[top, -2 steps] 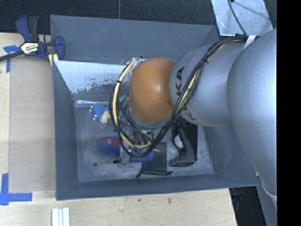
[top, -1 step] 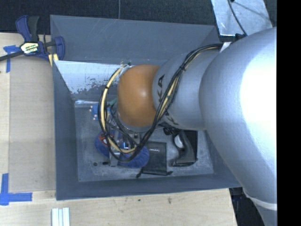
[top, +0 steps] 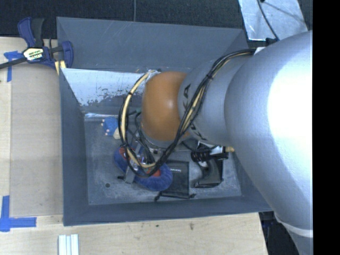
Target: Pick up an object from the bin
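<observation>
Gripper [top: 135,161]: low in the bin [top: 74,158], just above a blue cloth-like lump [top: 158,179].
Grip state: cannot tell.
Right: black object [top: 210,175].

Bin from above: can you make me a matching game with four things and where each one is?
1 orange cover
2 soft blue lump
3 black block
4 small blue piece

a at the bin's right side
b on the arm's wrist
c at its left, toward the back
d in the middle, near the front

Pairs: 1-b, 2-d, 3-a, 4-c
</observation>
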You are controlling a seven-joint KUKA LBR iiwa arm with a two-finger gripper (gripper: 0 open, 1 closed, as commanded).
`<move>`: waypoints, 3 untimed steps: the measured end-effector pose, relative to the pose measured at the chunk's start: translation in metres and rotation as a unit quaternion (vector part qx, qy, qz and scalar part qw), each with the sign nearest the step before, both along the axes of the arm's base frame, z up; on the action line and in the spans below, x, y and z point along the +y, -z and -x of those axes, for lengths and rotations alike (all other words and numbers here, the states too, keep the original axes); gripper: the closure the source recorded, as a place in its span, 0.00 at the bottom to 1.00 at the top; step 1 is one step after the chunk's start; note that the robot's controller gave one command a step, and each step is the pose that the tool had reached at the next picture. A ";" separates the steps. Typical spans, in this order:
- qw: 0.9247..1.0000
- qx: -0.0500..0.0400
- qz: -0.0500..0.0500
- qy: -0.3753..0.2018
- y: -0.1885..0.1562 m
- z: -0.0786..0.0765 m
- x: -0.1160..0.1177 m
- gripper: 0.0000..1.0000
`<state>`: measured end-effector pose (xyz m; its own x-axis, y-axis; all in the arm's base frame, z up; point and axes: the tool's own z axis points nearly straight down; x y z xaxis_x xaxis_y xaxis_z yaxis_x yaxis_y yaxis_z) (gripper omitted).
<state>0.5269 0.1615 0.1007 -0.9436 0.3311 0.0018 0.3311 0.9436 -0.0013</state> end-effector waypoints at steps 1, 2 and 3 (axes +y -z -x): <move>0.993 -0.003 -0.001 0.122 -0.021 -0.005 0.002 0.00; 0.982 -0.005 -0.001 0.189 0.030 0.012 0.016 0.00; 0.971 -0.003 0.000 0.237 0.030 0.040 -0.010 0.00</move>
<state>0.4870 0.1519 0.0711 -0.6847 0.7288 -0.0033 0.7288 0.6847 0.0027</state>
